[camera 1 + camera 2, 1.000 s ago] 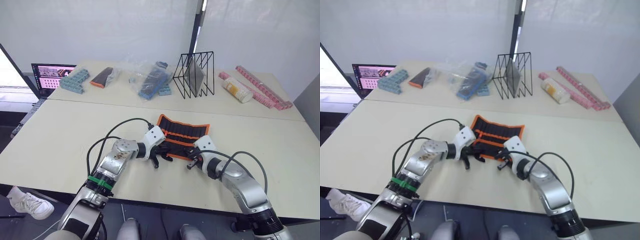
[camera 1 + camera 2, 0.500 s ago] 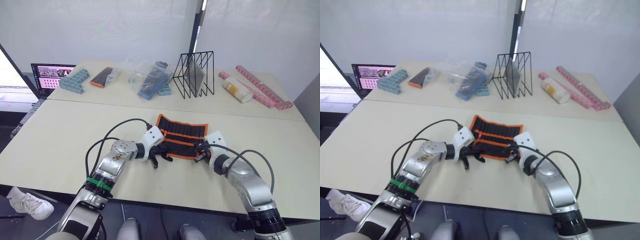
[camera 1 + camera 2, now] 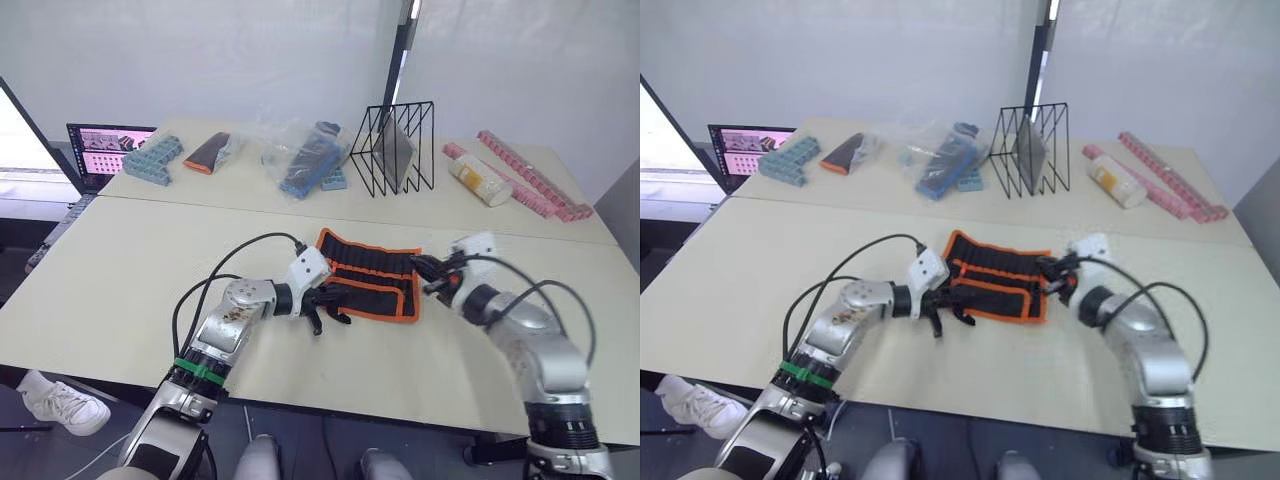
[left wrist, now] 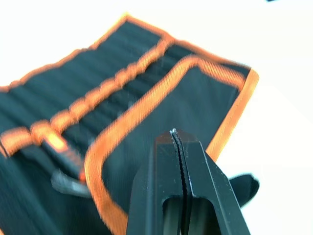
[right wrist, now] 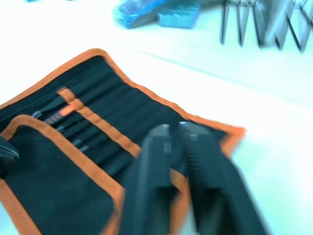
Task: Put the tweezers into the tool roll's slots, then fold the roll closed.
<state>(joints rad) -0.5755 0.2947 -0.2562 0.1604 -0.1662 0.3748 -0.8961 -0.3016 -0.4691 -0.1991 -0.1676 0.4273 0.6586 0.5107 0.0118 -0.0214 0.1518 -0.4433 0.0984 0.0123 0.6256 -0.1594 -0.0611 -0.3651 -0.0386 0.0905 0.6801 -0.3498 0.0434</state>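
The tool roll (image 3: 365,285) lies spread on the near table, black with orange edging. Its near flap (image 4: 161,127) is folded up over the lower part of the slots (image 5: 93,127). Slim black tweezers (image 5: 51,108) sit in the slots, their lower ends hidden under the flap. My left gripper (image 3: 325,308) rests at the roll's near left corner, shut, with nothing visible between its fingers (image 4: 178,147). My right gripper (image 3: 425,272) hovers at the roll's right edge, slightly open and holding nothing.
On the far table stand a black wire rack (image 3: 392,148), blue trays in clear plastic (image 3: 305,160), a plastic-wrapped black-and-orange pouch (image 3: 210,152), blue blocks (image 3: 150,160), a laptop (image 3: 100,150), a pale tube (image 3: 478,180) and pink strips (image 3: 530,185).
My right gripper has moved from the roll's near right corner up and outward to its right edge. The near flap now lies folded over. The left gripper has stayed put.
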